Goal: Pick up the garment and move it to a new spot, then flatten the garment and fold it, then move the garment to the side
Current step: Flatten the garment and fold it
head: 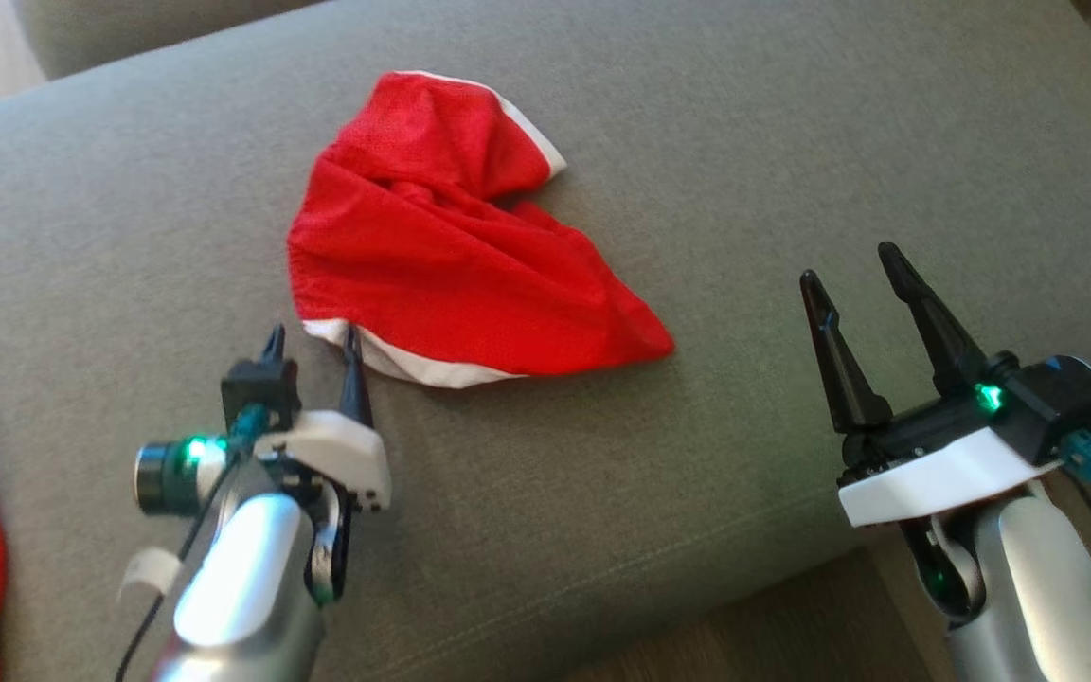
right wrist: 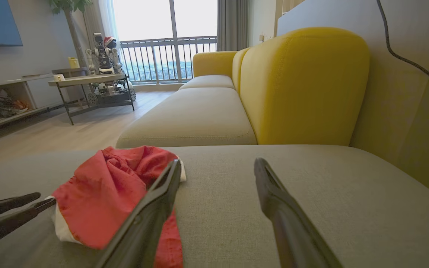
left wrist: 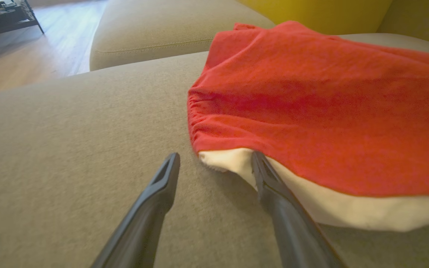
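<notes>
With the crumpled red garment (head: 451, 246) lying mid-seat on the sofa (head: 697, 142), pickup seemed in hand: the left claw (head: 312, 336), released, stood at its seven o'clock hem, the right claw (head: 849, 265), released, well apart at four o'clock, and next called for pinching that hem.

Red garment (head: 456, 256) with white trim, grey cushion (head: 792, 142).

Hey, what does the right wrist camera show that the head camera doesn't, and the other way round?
Right wrist view: yellow backrest, balcony window, low table. Head view: the right arm's silver forearm. Both: the red garment crumpled on the grey cushion, the open left hand at its white hem, the open right hand apart from it.
</notes>
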### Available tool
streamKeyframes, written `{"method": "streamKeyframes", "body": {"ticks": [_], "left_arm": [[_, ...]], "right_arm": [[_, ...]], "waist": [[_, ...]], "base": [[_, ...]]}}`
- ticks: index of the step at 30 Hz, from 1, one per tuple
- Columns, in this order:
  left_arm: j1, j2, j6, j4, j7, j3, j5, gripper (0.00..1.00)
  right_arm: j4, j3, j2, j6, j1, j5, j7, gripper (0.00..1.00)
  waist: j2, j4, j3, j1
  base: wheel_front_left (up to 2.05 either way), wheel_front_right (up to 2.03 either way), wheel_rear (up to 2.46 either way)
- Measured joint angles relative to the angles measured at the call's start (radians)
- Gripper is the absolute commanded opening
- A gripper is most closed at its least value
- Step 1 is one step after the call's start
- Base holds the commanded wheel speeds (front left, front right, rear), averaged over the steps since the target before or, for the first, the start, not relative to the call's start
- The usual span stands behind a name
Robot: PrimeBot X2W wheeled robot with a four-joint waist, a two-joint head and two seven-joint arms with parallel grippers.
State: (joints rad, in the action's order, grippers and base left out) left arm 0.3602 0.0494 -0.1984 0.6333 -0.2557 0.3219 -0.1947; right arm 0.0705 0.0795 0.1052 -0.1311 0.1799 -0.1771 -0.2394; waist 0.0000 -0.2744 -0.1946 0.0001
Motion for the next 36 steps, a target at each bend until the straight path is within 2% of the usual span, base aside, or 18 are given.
{"method": "streamKeyframes", "body": {"ticks": [6, 7, 8, 9, 12, 14, 18, 20, 23, 29, 34, 35, 36], "left_arm": [[0.078, 0.004, 0.016, 0.1, 0.0, -0.003, 0.0, 1.0], [0.081, 0.004, 0.024, 0.113, 0.0, -0.003, 0.0, 0.9], [0.083, 0.004, 0.03, 0.127, 0.0, -0.002, 0.0, 0.59], [0.085, 0.004, 0.037, 0.142, 0.0, 0.0, 0.0, 0.0], [0.087, 0.004, 0.04, 0.145, 0.0, 0.0, 0.001, 0.0], [0.091, 0.008, 0.026, 0.104, 0.0, -0.002, 0.019, 0.0], [0.092, 0.03, -0.033, -0.056, 0.0, -0.002, 0.088, 0.0], [0.075, 0.047, -0.076, -0.182, 0.0, -0.012, 0.121, 0.0], [0.027, 0.067, -0.108, -0.256, -0.001, -0.025, 0.139, 0.0], [-0.099, 0.084, -0.137, -0.223, -0.001, -0.05, 0.134, 0.0], [-0.114, 0.084, -0.153, -0.132, 0.013, -0.055, 0.121, 0.0], [-0.114, 0.082, -0.153, -0.112, 0.016, -0.051, 0.12, 0.13], [-0.114, 0.077, -0.153, -0.1, 0.016, -0.049, 0.12, 0.64]], "right_arm": [[0.017, -0.003, 0.0, 0.0, 0.0, 0.0, -0.008, 1.0], [0.017, -0.003, -0.001, 0.0, 0.0, 0.0, -0.009, 1.0], [0.02, -0.004, -0.001, 0.0, 0.001, 0.0, -0.009, 1.0], [0.021, -0.005, -0.002, 0.0, 0.002, 0.0, -0.009, 1.0], [0.027, -0.013, -0.003, 0.0, 0.008, 0.0, -0.009, 1.0], [0.028, -0.016, -0.005, 0.0, 0.015, 0.002, -0.012, 1.0], [0.033, -0.016, -0.01, 0.0, 0.015, 0.005, -0.013, 1.0], [0.037, -0.018, -0.013, 0.0, 0.015, 0.009, -0.013, 1.0], [0.05, -0.02, -0.016, 0.0, 0.014, 0.009, -0.013, 1.0], [0.08, -0.007, -0.022, 0.0, 0.012, 0.022, -0.013, 1.0], [0.096, 0.006, -0.026, 0.0, 0.012, 0.028, -0.013, 1.0], [0.101, 0.011, -0.026, 0.0, 0.012, 0.028, -0.013, 1.0], [0.105, 0.013, -0.026, 0.0, 0.012, 0.028, -0.012, 1.0]], "waist": [[0.0, -0.031, -0.026, 0.0001], [0.0, -0.033, -0.026, 0.0], [0.0, -0.034, -0.026, 0.0], [0.0, -0.033, -0.025, 0.0], [0.0, -0.026, -0.025, 0.0], [0.0, -0.017, -0.025, 0.0], [0.0, 0.001, -0.016, 0.0], [0.0, 0.017, -0.006, 0.0], [0.0, 0.035, 0.005, -0.0001], [0.0, 0.076, 0.019, -0.0002], [0.0, 0.097, 0.018, -0.0002], [0.0, 0.101, 0.017, -0.0002], [0.0, 0.106, 0.017, -0.0001]], "base": [[0.0, 0.0, 0.0], [0.0, 0.0, 0.0], [0.0, 0.0, 0.0], [0.0, 0.0, 0.0], [0.0, 0.0, 0.0], [0.0, 0.0, 0.0], [0.0, 0.0, 0.0], [0.0, 0.0, 0.0], [0.0, 0.0, 0.0], [0.0, 0.0, 0.0], [0.0, 0.0, 0.0], [0.0, 0.0, 0.0], [0.0, 0.0, 0.0]]}}
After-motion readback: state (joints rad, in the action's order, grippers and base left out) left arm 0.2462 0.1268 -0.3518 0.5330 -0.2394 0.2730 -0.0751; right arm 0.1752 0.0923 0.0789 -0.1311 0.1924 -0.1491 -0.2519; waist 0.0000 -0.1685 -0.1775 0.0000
